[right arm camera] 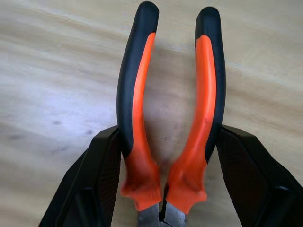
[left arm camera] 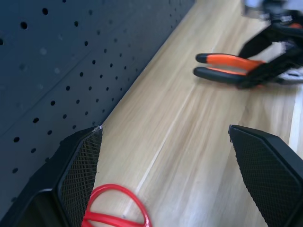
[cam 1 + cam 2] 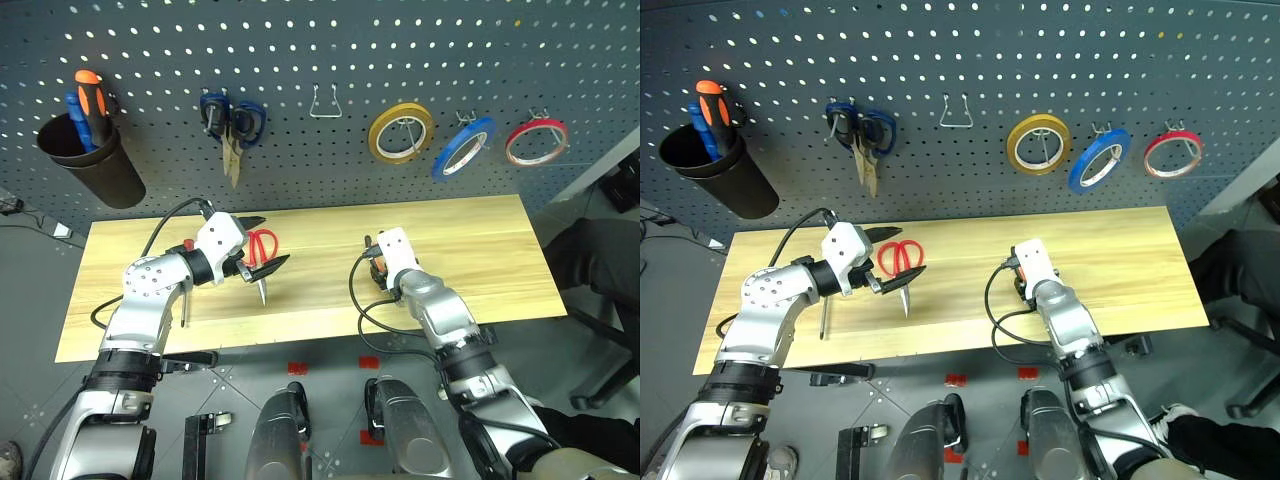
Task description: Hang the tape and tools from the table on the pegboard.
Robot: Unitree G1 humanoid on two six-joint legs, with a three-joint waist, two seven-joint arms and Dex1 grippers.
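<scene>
While the pegboard waits behind with one bare metal hook between the hung blue-handled scissors and the yellow tape ring, the action is read from the left. The left gripper is seen spread wide with nothing in it, hovering just over the red scissors, which lie flat on the table with their loops toward the board and blades pointing to the near edge. Beside them, nearer the left edge, the slim screwdriver is left lying. Further right, the pliers are bracketed by the right gripper: a pad is pressed against the outside of each orange-and-black handle, near the joint. The handles run straight out ahead of the fingers, toward the board. Up on its peg, the blue tape is already hung. For the pliers, then, the right arm is plainly the nearer; a lift toward the bare hook looks likely.
</scene>
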